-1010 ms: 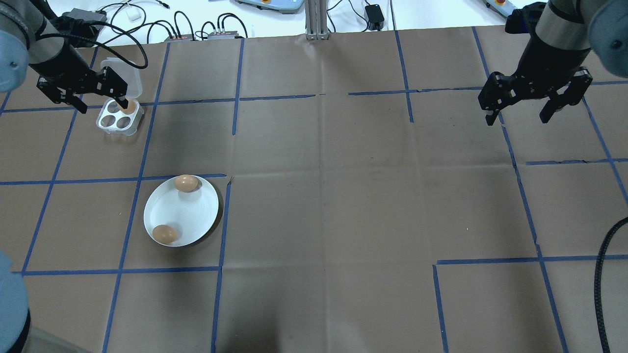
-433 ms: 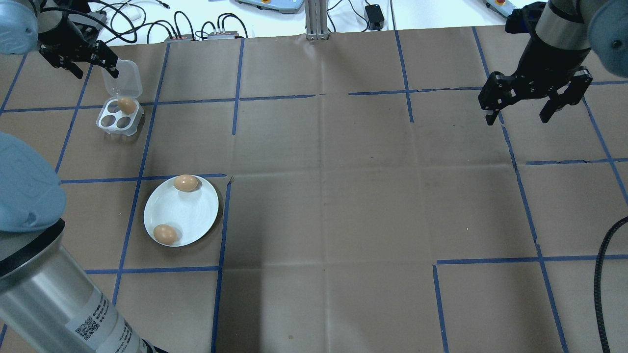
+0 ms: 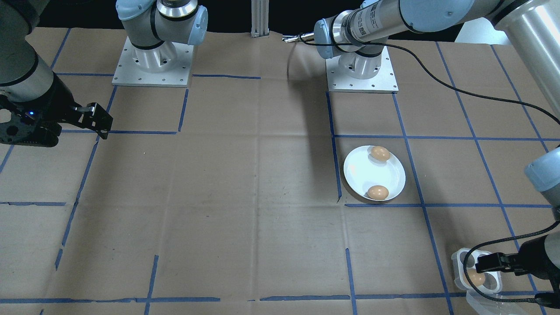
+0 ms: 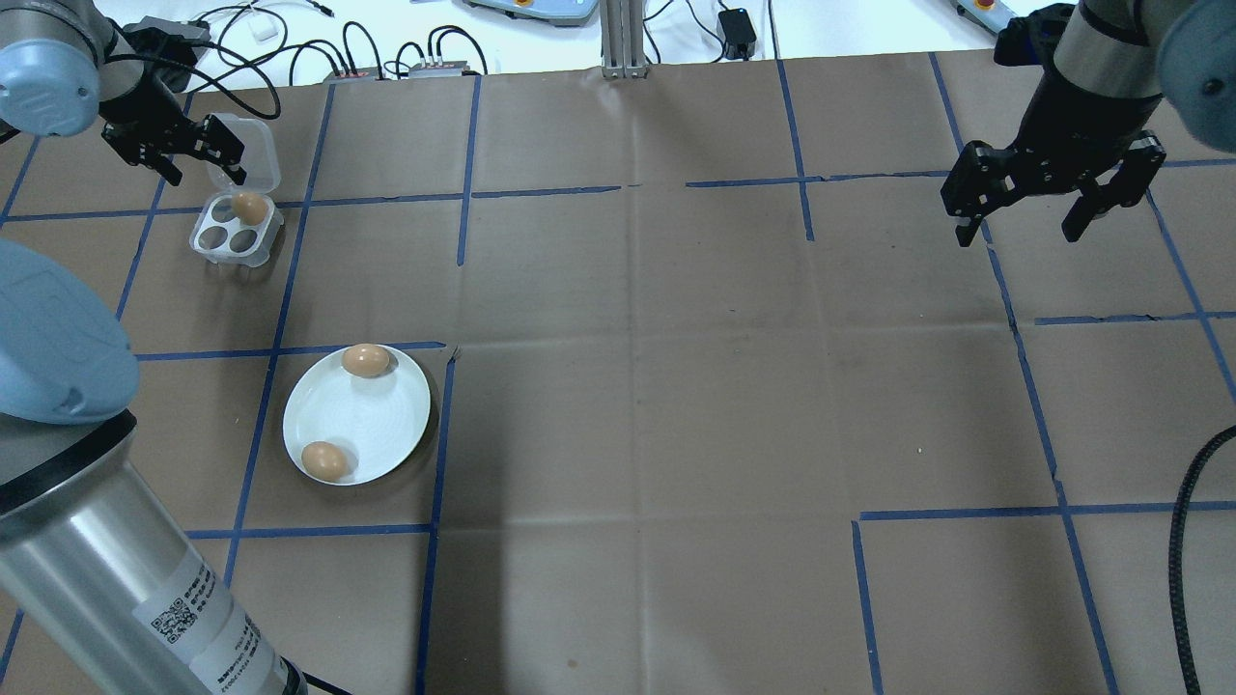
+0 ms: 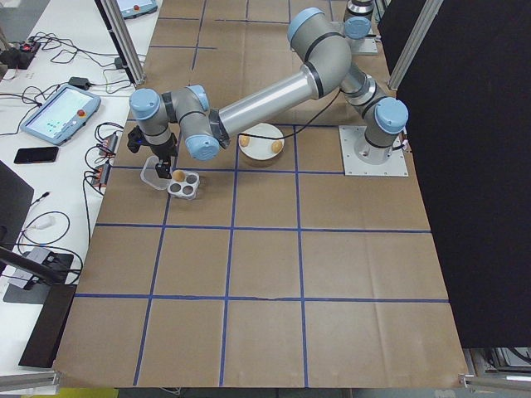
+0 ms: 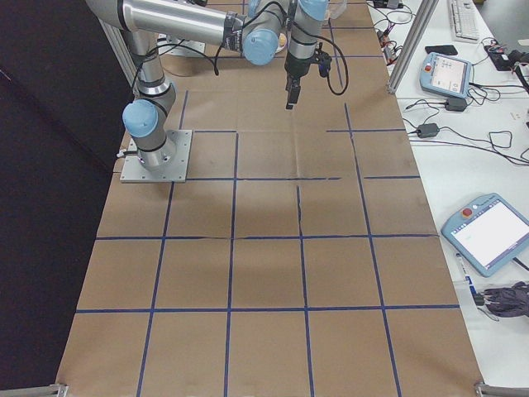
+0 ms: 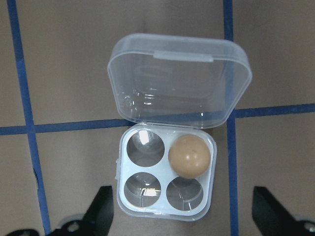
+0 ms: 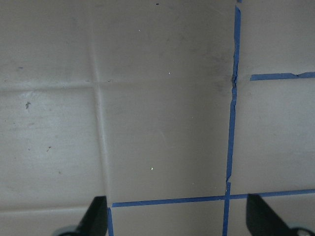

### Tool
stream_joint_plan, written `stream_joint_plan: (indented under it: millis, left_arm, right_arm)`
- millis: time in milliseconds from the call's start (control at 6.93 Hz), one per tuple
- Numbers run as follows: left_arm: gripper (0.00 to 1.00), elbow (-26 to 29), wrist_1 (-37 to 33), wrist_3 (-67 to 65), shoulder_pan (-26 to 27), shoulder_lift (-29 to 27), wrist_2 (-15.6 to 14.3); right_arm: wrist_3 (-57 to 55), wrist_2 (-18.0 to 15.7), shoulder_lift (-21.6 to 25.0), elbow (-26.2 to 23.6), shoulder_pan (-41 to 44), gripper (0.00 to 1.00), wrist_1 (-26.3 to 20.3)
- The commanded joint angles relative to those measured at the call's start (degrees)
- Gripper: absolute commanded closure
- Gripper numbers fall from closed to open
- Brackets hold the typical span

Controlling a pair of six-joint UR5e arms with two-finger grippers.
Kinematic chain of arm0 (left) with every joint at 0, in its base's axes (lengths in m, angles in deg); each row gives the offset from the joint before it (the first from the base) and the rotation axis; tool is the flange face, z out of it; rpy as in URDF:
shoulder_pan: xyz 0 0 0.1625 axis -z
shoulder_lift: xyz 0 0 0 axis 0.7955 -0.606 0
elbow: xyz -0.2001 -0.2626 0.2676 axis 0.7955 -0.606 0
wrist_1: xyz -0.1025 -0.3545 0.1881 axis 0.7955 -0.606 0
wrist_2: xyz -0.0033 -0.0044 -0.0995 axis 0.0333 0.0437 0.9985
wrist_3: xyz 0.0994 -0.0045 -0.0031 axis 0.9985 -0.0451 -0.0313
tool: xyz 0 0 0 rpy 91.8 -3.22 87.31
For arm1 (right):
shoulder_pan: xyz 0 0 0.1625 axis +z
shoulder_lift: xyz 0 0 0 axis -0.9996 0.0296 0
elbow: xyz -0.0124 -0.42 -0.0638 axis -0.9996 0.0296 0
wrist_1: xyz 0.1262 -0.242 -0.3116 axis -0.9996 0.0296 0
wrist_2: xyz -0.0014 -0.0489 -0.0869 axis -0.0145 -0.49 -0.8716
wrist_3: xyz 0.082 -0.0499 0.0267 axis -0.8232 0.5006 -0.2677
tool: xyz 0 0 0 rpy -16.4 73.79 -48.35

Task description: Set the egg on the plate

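Note:
A brown egg [image 4: 250, 206] [image 7: 189, 155] sits in the far right cup of a small clear four-cup tray [image 4: 214, 247] [image 7: 124, 196] with its lid [image 7: 179, 78] folded back. My left gripper [image 4: 206, 169] [image 7: 184, 216] hovers above the tray, open and empty, its fingers spread wider than the tray. The round white plate [image 4: 362, 415] [image 3: 372, 173] lies nearer to me and holds two brown eggs [image 4: 366, 360] [image 4: 324, 460]. My right gripper [image 4: 1020, 232] [image 8: 179, 219] hangs open and empty over bare paper far to the right.
Brown paper with blue tape lines [image 4: 463, 145] covers the table. Cables and small boxes [image 4: 386, 58] lie past the far edge behind the tray. My left arm's silver link [image 4: 116, 579] fills the near left corner.
My left gripper, higher up a second ago, came down and moved sideways, still empty. The egg stayed in its cup. The right arm held still.

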Motion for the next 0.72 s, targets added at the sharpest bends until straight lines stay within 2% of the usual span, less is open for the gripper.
stream_joint_plan:
  millis: [0,577]
  left_arm:
    - [0.01,-5.72,9.28,0.02,0.34,-0.16,-0.29]
    - [0.01,-6.45,10.48,0.11,0.43,-1.66,-0.29]
  right_arm:
    - [0.00,0.00,0.00,0.00,0.00,0.00,0.06]
    - [0.00,0.00,0.00,0.00,0.00,0.00,-0.03]
